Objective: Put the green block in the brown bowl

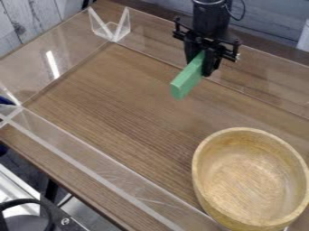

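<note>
While the black gripper (pixel 207 56) at the top of the view has its fingers clamped on the green block (pixel 189 78), the brown bowl (pixel 251 179) lies well apart from it, toward the lower right. The block hangs beneath the fingertips, its long axis slanting down and to the left — so the carry should swing back across, toward the bowl. The block is matte, plain and bar-shaped; the bowl, round, pale tan and thick-rimmed — its hollow faces up.

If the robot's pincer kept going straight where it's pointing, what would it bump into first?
Probably the bare wooden tabletop, with the green block in the pincer touching down first. Depth is hard to judge here.
</note>
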Controlling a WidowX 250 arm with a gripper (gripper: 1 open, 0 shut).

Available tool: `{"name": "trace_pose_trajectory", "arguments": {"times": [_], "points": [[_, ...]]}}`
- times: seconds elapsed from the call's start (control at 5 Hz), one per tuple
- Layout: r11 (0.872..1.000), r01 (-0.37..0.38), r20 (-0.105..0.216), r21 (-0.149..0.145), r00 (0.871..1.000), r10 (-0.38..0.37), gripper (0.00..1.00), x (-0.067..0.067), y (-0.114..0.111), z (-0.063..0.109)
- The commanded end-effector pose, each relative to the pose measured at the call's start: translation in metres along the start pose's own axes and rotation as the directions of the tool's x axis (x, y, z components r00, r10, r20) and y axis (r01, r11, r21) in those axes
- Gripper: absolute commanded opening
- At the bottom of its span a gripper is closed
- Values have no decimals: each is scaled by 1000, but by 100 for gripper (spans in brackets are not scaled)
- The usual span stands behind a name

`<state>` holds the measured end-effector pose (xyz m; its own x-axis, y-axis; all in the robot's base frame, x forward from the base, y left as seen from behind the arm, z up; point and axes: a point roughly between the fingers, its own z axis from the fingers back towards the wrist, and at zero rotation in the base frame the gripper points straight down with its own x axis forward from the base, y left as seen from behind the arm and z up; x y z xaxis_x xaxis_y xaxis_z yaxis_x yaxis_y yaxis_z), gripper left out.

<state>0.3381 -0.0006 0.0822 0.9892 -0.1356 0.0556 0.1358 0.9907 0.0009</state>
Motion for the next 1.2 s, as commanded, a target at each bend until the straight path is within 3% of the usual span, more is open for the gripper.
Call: {"name": "trace_pose_trajectory", "arguments": {"times": [0.0, 1.0], "points": [[1000, 6, 97, 9, 995, -6, 0, 4, 0, 29], [1000, 2, 141, 4, 990, -3, 0, 8, 7, 28]]}}
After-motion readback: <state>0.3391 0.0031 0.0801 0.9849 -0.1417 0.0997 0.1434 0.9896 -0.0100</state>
